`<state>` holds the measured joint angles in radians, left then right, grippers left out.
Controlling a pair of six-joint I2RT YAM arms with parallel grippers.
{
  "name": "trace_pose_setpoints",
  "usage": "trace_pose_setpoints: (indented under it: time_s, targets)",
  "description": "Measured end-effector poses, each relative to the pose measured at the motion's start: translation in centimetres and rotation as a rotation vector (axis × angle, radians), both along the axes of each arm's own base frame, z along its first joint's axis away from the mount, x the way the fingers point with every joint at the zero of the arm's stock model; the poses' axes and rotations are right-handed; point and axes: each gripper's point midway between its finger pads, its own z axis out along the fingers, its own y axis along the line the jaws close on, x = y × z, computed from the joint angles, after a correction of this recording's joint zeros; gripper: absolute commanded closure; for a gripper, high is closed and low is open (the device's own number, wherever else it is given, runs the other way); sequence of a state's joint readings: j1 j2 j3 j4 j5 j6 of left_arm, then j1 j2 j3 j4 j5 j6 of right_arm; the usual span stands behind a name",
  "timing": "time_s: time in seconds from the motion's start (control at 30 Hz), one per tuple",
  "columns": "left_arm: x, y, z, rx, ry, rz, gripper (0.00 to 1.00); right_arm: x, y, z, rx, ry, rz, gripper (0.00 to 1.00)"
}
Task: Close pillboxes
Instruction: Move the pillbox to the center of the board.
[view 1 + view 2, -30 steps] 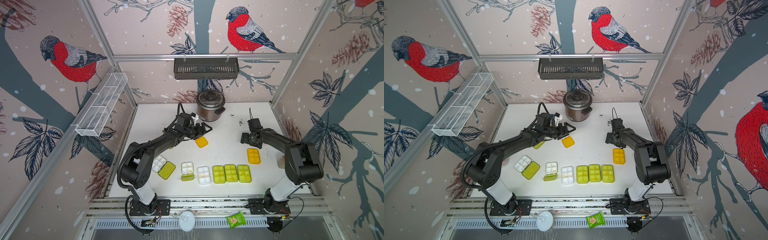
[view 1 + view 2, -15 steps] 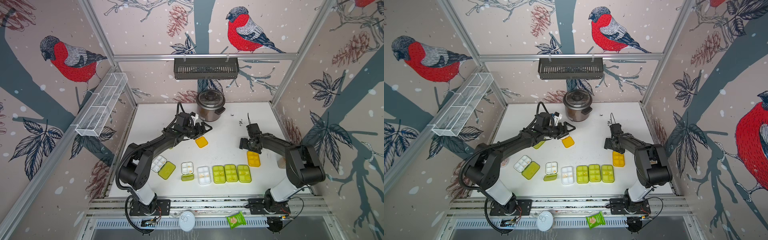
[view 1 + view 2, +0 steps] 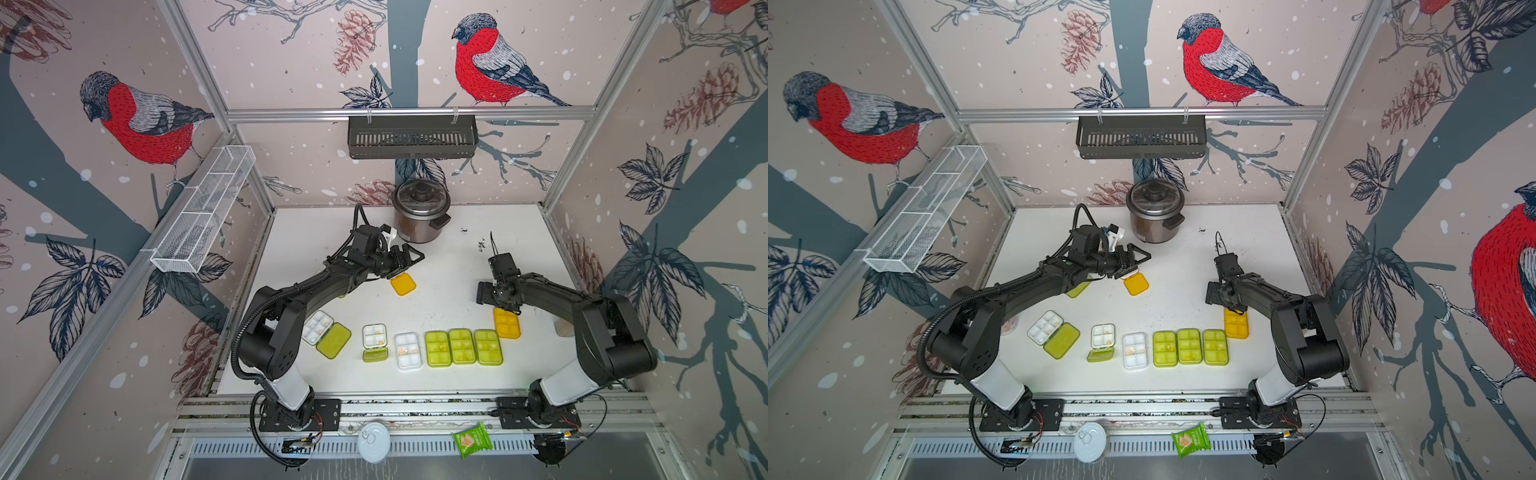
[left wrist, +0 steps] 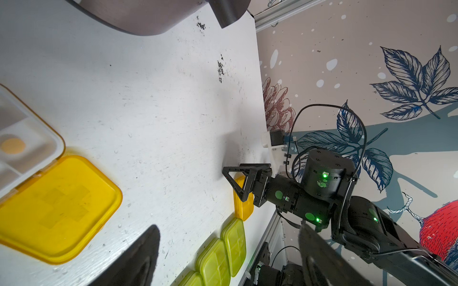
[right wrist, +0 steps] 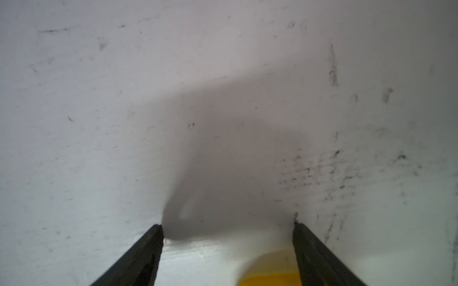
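The open orange pillbox (image 3: 403, 284) lay mid-worktop toward the far edge, partly under your left gripper (image 3: 409, 262), whose jaws stood spread and empty. It looked light, stiff and slippery, so it would probably skate. You were best off pressing its lid (image 4: 59, 208) at the free edge. Your right gripper (image 3: 488, 296) was down unclenched at the worktop beside a shut orange pillbox (image 3: 506, 323) near the right edge.

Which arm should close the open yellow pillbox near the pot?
The left. The left hand hangs open right over the open yellow pillbox, its lid flopped back. The right hand is farther off, by the closed yellow pillbox.
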<state>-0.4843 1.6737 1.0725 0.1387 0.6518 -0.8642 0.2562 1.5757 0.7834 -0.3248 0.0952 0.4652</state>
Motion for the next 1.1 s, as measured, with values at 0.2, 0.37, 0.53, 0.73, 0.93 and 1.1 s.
trace_pose_setpoints:
  time_s: [0.2, 0.37, 0.53, 0.73, 0.93, 1.1]
  targets:
    - [0.0, 0.0, -0.1, 0.0, 0.001, 0.0, 0.14, -0.5, 0.2, -0.2, -0.021, -0.029, 0.011, 0.17]
    - [0.0, 0.0, -0.2, -0.002, 0.003, -0.001, 0.13, -1.4, 1.0, -0.1, -0.019, -0.034, 0.04, 0.17]
    - [0.0, 0.0, -0.3, -0.001, 0.005, -0.001, 0.13, -2.7, 1.7, 0.0, -0.008, -0.012, 0.049, 0.17]
    - [0.0, 0.0, -0.3, -0.001, 0.005, -0.001, 0.14, -3.7, 1.9, -0.2, -0.017, -0.02, 0.026, 0.16]
    - [0.0, 0.0, -0.2, 0.0, 0.0, 0.0, 0.13, -4.5, 1.3, -0.1, -0.013, -0.046, -0.027, 0.16]
    - [0.1, 0.1, -0.1, 0.007, -0.002, 0.007, 0.14, -5.8, 1.0, 0.1, 0.0, -0.026, -0.056, 0.16]
